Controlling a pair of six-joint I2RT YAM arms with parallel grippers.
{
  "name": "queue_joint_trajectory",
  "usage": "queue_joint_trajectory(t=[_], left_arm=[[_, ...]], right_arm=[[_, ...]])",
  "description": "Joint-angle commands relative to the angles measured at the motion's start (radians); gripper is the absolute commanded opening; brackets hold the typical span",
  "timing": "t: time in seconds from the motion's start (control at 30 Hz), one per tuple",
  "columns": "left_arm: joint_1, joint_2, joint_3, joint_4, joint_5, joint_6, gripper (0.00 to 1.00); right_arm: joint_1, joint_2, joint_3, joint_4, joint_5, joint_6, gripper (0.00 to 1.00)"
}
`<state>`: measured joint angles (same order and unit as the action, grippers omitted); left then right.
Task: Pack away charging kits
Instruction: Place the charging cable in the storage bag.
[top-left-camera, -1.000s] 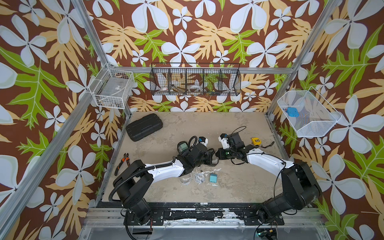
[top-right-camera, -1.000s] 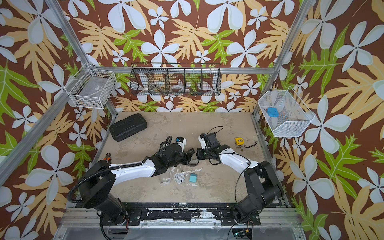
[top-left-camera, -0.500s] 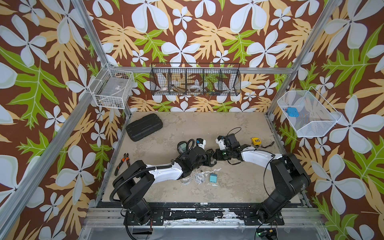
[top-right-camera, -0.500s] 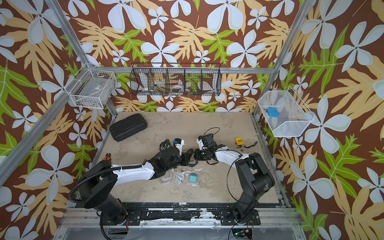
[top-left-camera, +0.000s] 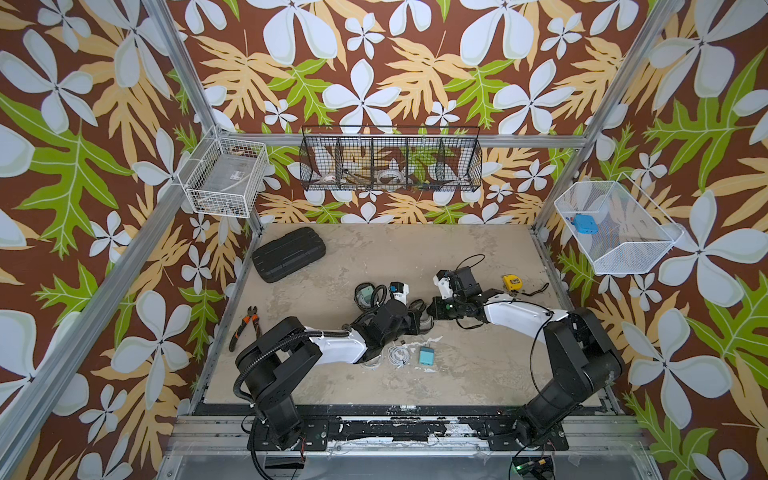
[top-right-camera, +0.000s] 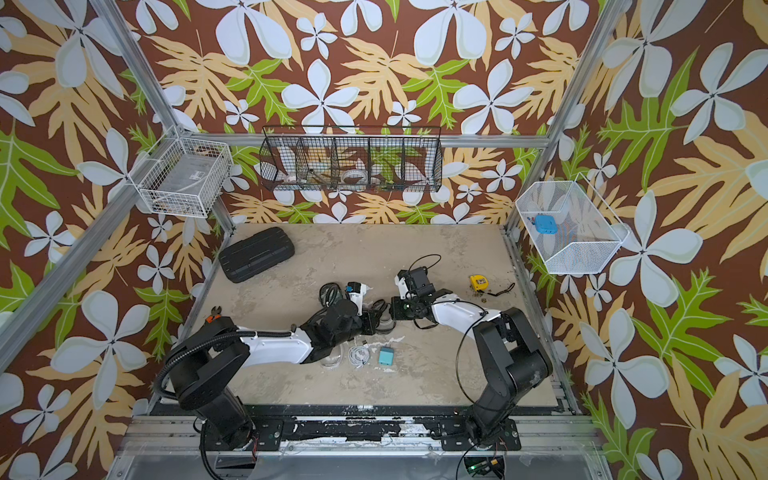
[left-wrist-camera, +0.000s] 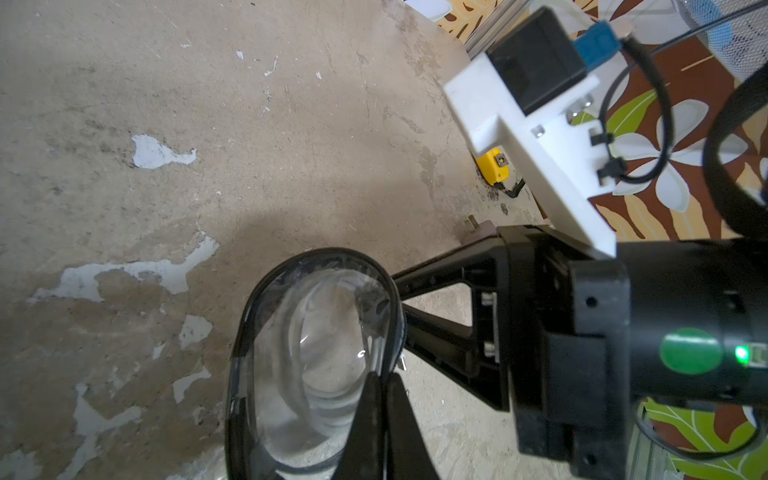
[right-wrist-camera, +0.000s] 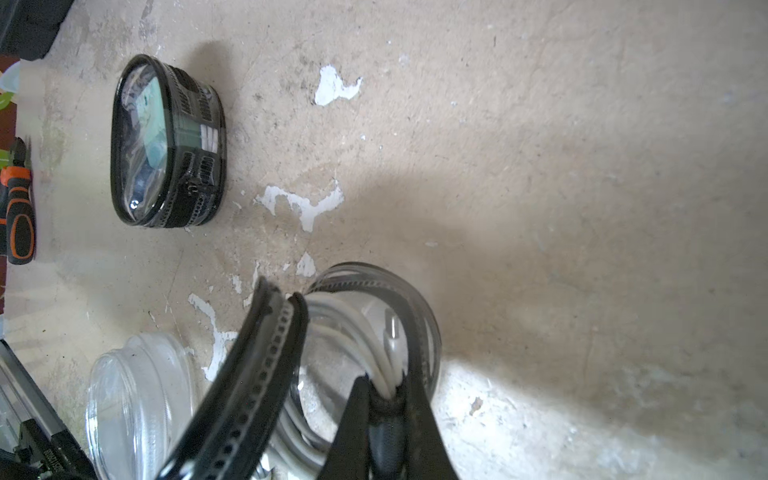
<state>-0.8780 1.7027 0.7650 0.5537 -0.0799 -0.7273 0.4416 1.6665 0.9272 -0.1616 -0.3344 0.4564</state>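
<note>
Teal square plug block (top-left-camera: 425, 355) and a coiled white cable (top-left-camera: 397, 356) lie nearest us; just beyond, our left gripper (left-wrist-camera: 384, 384) pinches the rim of the black-rimmed clear oval pouch (left-wrist-camera: 316, 332) and our right gripper holds the white cable at the pouch by its dark end

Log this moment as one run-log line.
left claw: shut on black-rimmed pouch | right claw: shut on white cable's dark end | inside: white cable | loose: teal plug block, coiled cable
</note>
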Motion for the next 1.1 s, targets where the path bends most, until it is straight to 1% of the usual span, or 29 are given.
queue_joint_trajectory(t=[0.0,0.2,0.37,0.47,0.67,0.7,0.83,0.87,1.07], left_arm=[[0.001,0.005,0.007,0.049,0.008,-0.012,0.00],[0.001,0.003,0.007,0.053,0.018,-0.004,0.00],[0.001,-0.006,-0.001,0.062,0.015,-0.004,0.00],[0.001,-0.006,0.007,0.051,0.024,0.006,0.00],[0.001,-0.010,0.017,0.032,0.000,0.036,0.00],[0.001,-0.007,0.020,0.031,-0.003,0.041,0.00],[0.002,0.013,0.047,0.014,-0.009,0.070,0.00],[0.002,0.018,0.057,-0.001,-0.014,0.077,0.00],[0.001,0.028,0.093,-0.058,-0.052,0.091,0.00]], right_arm=[[0.002,0.011,-0.007,0.017,-0.006,0.005,0.09],[0.002,0.059,0.013,0.020,-0.024,0.011,0.09],[0.006,0.088,0.022,0.010,0.023,-0.005,0.10],[0.005,0.086,0.015,0.019,0.030,0.003,0.10],[0.008,0.080,0.046,-0.039,0.054,-0.041,0.16],[0.008,0.066,0.047,-0.044,0.055,-0.046,0.20],[0.008,0.027,0.059,-0.067,0.049,-0.060,0.40],[0.008,0.015,0.062,-0.068,0.049,-0.063,0.42],[-0.002,-0.024,0.085,-0.103,0.067,-0.093,0.47]])
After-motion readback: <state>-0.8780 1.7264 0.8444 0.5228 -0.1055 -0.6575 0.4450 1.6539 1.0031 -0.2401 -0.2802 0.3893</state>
